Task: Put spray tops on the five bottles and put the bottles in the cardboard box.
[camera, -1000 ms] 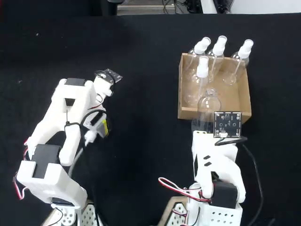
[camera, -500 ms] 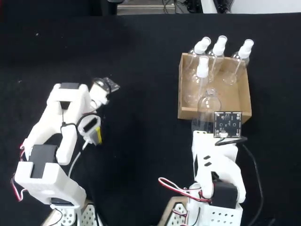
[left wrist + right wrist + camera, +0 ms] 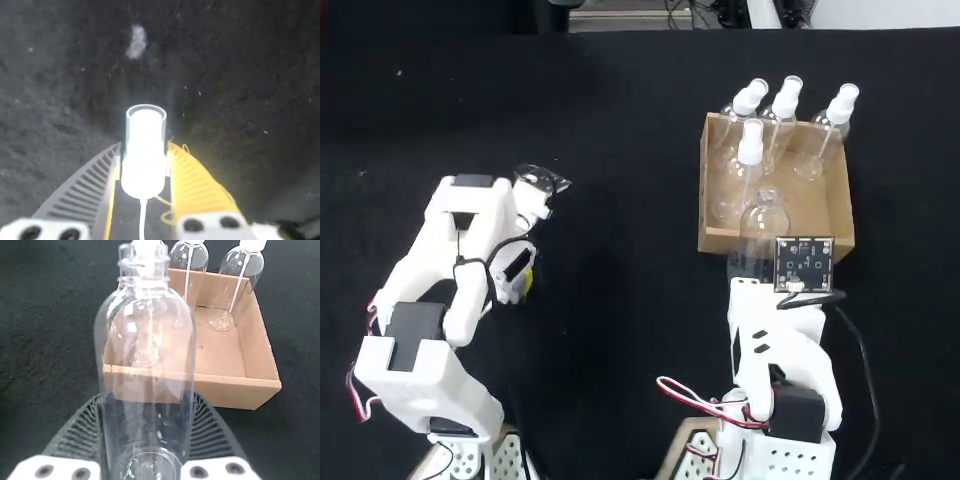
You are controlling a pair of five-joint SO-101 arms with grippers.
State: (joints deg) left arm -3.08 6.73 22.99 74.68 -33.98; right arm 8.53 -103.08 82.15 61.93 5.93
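Your fifth bottle (image 3: 145, 340) is clear, its neck is bare, and it sits in the right gripper (image 3: 148, 399). The fingers are closed on its lower body. Its open neck points toward the cardboard box (image 3: 200, 385), and from above the bottle overlaps the box's near wall.

Inside the box you have four topped bottles (image 3: 750, 150), each with a white sprayer. Three lean against the far wall with their heads past the rim. The fourth is nearer the middle, just beyond the bottle you hold.

The last spray top (image 3: 145, 125) is across the table (image 3: 620, 110), well apart from the box. The left gripper (image 3: 143, 150) has it pinched between its grey finger and its yellow finger, both pressed to the white cap's sides. The cap's round end sticks out past the fingertips over the black cloth. A thin white tube runs back from the cap between the fingers. You cannot tell from the frames how high the cap is above the cloth.
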